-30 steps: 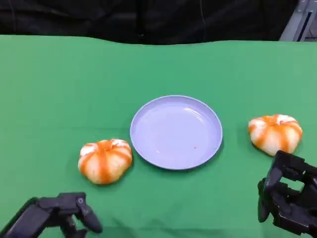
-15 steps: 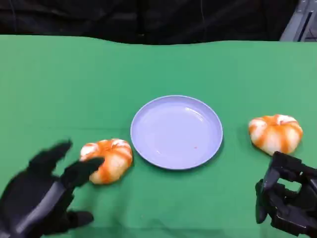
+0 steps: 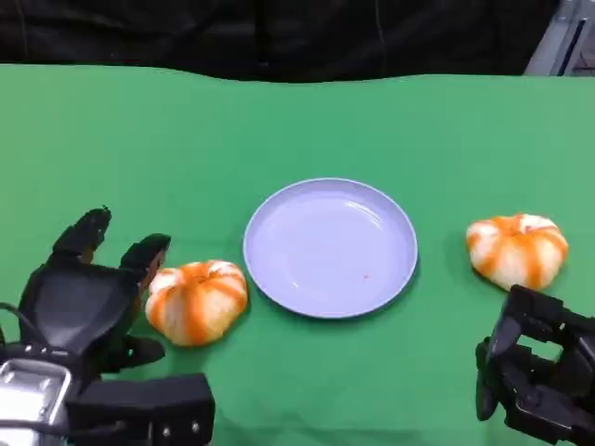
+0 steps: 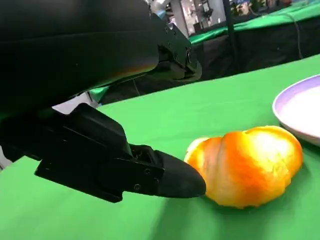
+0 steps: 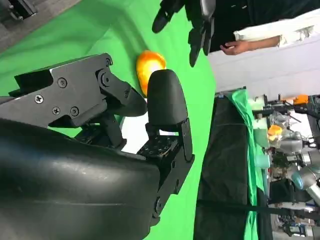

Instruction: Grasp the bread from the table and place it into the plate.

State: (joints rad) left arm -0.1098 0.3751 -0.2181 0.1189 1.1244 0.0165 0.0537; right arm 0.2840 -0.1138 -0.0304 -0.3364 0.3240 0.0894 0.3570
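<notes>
Head view: our left hand, fingers spread and holding nothing, sits just beside the left bread, placed for a grasp; plate bare alongside; right hand curled, empty.
Left wrist view: fingers nearly touch the bread.
Right wrist view: a person's hand beyond the table.

The right robot hand fills the foreground: a rounded black shell low down at about 7 o'clock, with screwed black finger segments and one rounded fingertip reaching toward the middle. Nothing sits between the fingers. Past them, toward 12 o'clock, an orange bread lies on the green surface. At 1 o'clock the left robot hand hangs with fingers apart. A person's hand and white sleeve show at 2 o'clock.
</notes>
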